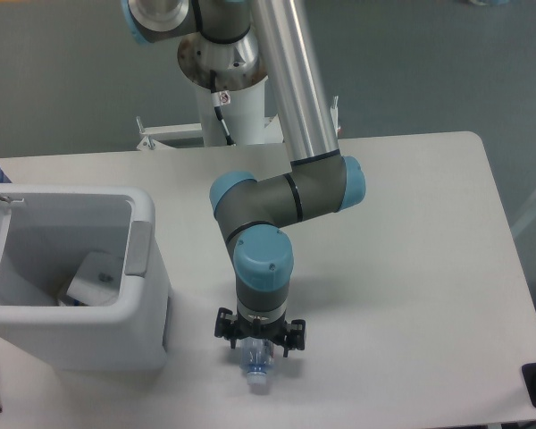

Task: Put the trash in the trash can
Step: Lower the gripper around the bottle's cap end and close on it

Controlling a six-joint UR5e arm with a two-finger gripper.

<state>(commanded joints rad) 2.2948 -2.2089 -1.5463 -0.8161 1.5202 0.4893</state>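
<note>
- Bottle (pixel 257 367), clear plastic with a white cap, sits at the near edge of the white surface (pixel 411 268), cap toward the camera.
- Gripper (pixel 259 342) is over it, fingers open around the bottle.
- Trash can (pixel 138 304) stands left, lid open, the white carton (pixel 96 276) inside.

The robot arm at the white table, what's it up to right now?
It is clearing trash. Its tool sits low over a clear plastic bottle with a white cap near the table's front edge, straddling it; the fingers have not closed on it yet. To the left stands the boxy white plastic trash can, lid open, with a small flat white carton already inside. The bottle still has to go into the can.
</note>
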